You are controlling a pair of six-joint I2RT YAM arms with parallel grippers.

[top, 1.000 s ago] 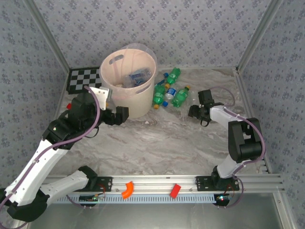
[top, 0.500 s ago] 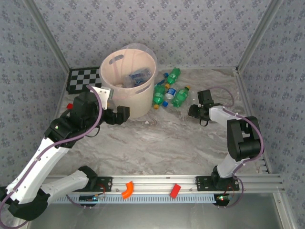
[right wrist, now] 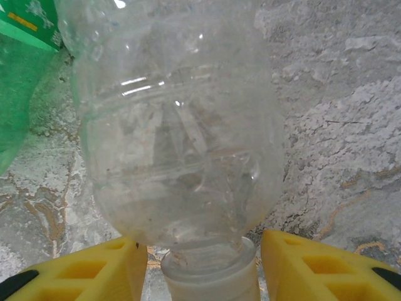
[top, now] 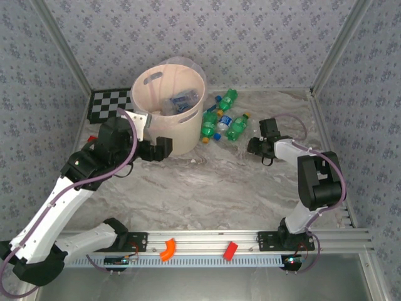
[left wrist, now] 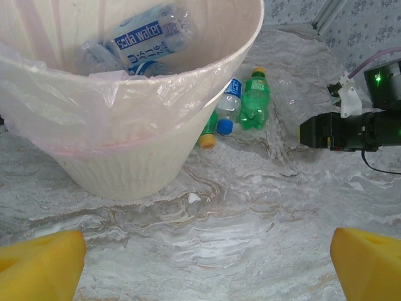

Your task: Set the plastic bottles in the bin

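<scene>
- Left gripper (left wrist: 200, 269): jaws spread wide, nothing between them; the bin (left wrist: 125, 157) stands just ahead, with labelled bottles (left wrist: 141, 41) inside.
- Right gripper (right wrist: 203, 266): jaws flank the neck of a clear bottle (right wrist: 175, 144); cannot tell if clamped.
- From above, green bottles (top: 237, 127) lie on the desk (top: 207, 188) just beyond the right jaws.

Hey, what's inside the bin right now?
Clear bottles with blue labels lie in the bin, one reading soda water. The liner and the near wall hide the rest of the bottom.

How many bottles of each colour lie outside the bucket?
Green bottles: 3
Clear blue-labelled bottles: 2
Clear bottle between the right gripper's fingers: 1
Total: 6 that I can make out
</scene>
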